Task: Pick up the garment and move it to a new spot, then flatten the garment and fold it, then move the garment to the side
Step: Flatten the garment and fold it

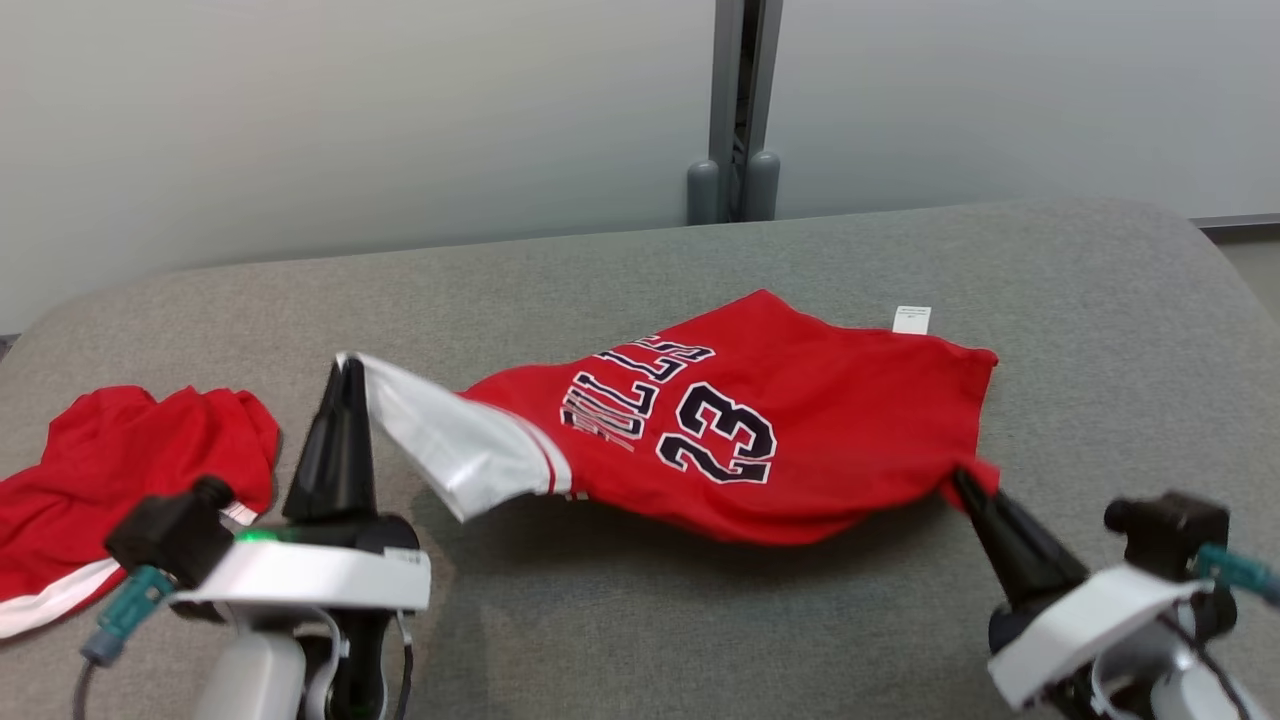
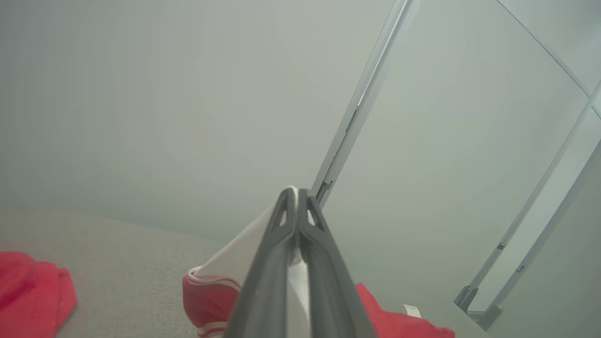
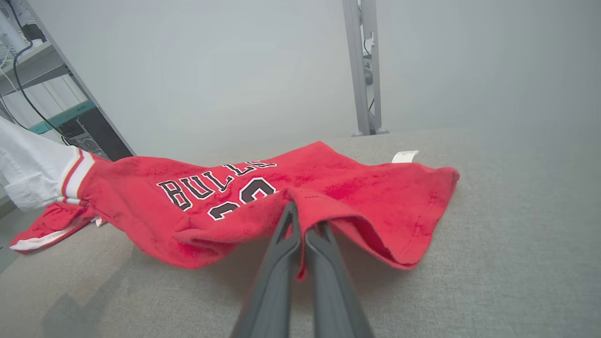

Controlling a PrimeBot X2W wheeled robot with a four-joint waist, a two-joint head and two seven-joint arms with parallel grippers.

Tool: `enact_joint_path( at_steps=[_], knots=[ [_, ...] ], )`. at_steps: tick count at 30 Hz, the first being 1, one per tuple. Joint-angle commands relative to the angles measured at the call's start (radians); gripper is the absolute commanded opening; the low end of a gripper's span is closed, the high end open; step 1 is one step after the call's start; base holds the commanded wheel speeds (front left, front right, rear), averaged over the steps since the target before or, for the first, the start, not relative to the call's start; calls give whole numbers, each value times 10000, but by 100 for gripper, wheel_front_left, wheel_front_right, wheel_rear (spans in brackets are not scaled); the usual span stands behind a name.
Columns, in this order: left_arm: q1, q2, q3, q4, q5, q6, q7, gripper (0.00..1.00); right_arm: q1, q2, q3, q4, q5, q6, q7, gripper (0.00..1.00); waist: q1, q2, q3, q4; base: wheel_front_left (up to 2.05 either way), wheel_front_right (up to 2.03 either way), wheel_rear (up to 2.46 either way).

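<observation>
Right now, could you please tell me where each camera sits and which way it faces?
Head view: on the head, looking forward and down at the jersey on the table; left gripper and right gripper show.
Left wrist view: on that wrist, looking along shut fingers pinching the white sleeve, toward the wall.
Right wrist view: on that wrist, looking along shut fingers gripping the jersey's edge.
All share the jersey.

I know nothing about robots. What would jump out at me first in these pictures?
The bright red jersey, printed BULLS 23, sprawls across the middle of the grey table. The left gripper pinches its white sleeve up off the surface, while the right gripper is closed on its red edge at the near right. A second red garment lies crumpled at the table's left end.
</observation>
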Motion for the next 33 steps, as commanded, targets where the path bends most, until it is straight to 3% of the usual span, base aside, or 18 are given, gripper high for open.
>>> enact_joint_path(
  at_steps=[1,6,14,20,22,27,29,33],
  knots=[
    [-351,45,106,-414,-356,-9,168,0,-436,-70,-164,-458,34,-3,273,0,0,0,-79,-144,0,0,0],
    [-1245,-7,94,-1458,-1078,233,826,0,-1717,-81,-859,-1445,200,-3,890,0,0,0,-155,-311,0,0,0],
    [-3018,-19,24,-2013,-1709,835,1919,0,-3654,169,-1748,-2071,202,-3,1912,0,0,0,-277,-502,0,0,0],
    [-3997,-45,117,-2528,-2265,1433,2261,0,-4565,288,-1919,-2098,119,-3,2532,0,0,0,-244,-603,0,0,0],
    [-4520,-47,229,-2629,-2335,1832,2524,0,-4975,436,-2160,-2026,186,-3,2878,0,0,0,-44,-609,0,0,0],
    [-5563,138,252,-2364,-2432,2133,3181,0,-5792,468,-2352,-1850,94,-3,3202,0,0,0,819,-592,0,0,0],
    [-6645,426,490,-2059,-2562,2249,3609,0,-6649,97,-2042,-1536,-259,-3,3454,0,0,0,1768,-679,0,0,0],
    [-8408,807,620,-1133,-2459,2087,3755,0,-8147,-219,-1633,-793,-148,-3,3376,0,0,0,3150,-673,0,0,0]
  ],
)
